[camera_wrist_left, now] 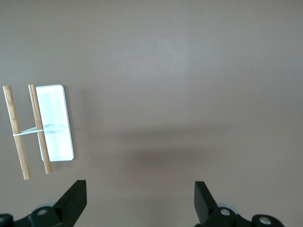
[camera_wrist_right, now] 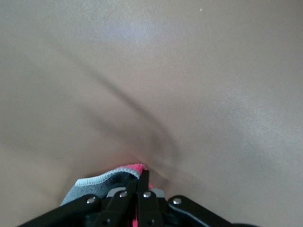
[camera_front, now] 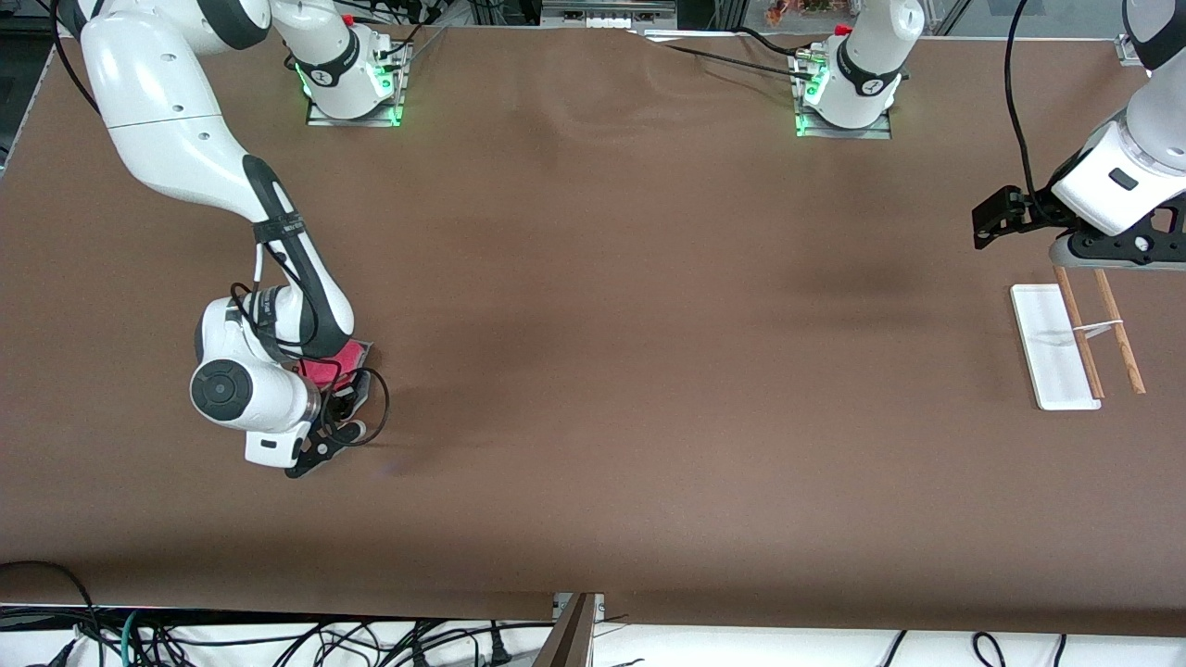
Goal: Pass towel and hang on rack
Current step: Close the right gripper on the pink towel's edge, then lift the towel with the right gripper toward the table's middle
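Note:
The pink-red towel (camera_front: 335,364) lies on the brown table at the right arm's end, mostly hidden under the right arm's wrist. My right gripper (camera_front: 357,408) is down at the towel and shut on its edge. In the right wrist view the fingers (camera_wrist_right: 142,182) pinch the pink and grey cloth (camera_wrist_right: 102,182). The rack (camera_front: 1084,338), two brown rods over a white base plate, stands at the left arm's end. My left gripper (camera_front: 991,218) hangs open and empty in the air beside the rack. The left wrist view shows the rack (camera_wrist_left: 38,127) and the open fingers (camera_wrist_left: 73,201).
The brown table (camera_front: 611,306) is bare between the towel and the rack. The arms' bases (camera_front: 352,83) stand along the edge farthest from the front camera. Cables lie below the table's near edge.

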`<state>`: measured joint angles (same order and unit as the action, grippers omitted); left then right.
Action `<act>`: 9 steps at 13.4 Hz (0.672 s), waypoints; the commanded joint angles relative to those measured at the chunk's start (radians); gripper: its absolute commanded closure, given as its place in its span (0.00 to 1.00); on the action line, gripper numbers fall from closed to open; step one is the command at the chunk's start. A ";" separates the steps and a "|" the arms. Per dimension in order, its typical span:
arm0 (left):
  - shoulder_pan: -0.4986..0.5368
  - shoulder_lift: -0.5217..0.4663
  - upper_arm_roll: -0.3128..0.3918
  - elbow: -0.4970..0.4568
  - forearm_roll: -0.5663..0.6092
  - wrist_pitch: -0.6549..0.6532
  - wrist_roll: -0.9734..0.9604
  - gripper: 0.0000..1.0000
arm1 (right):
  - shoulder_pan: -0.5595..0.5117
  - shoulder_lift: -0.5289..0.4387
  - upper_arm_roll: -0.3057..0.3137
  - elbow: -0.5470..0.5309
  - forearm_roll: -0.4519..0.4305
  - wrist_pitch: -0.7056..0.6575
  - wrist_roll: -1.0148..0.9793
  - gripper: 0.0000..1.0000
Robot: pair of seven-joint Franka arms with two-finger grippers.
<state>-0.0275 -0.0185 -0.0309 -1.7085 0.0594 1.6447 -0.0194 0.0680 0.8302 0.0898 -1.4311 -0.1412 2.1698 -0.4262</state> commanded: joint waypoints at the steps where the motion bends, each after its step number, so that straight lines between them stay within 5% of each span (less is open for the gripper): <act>1: 0.009 0.006 -0.006 0.018 0.000 -0.017 0.003 0.00 | -0.002 -0.057 0.014 0.027 0.002 -0.080 -0.002 1.00; 6: 0.009 0.005 -0.004 0.018 0.000 -0.019 0.004 0.00 | 0.004 -0.172 0.091 0.220 0.113 -0.388 0.006 1.00; 9: 0.008 0.005 -0.006 0.018 0.000 -0.019 0.001 0.00 | 0.009 -0.235 0.158 0.233 0.190 -0.410 0.081 1.00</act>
<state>-0.0272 -0.0180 -0.0296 -1.7085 0.0594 1.6440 -0.0194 0.0789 0.6205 0.2063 -1.2039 0.0135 1.7753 -0.4002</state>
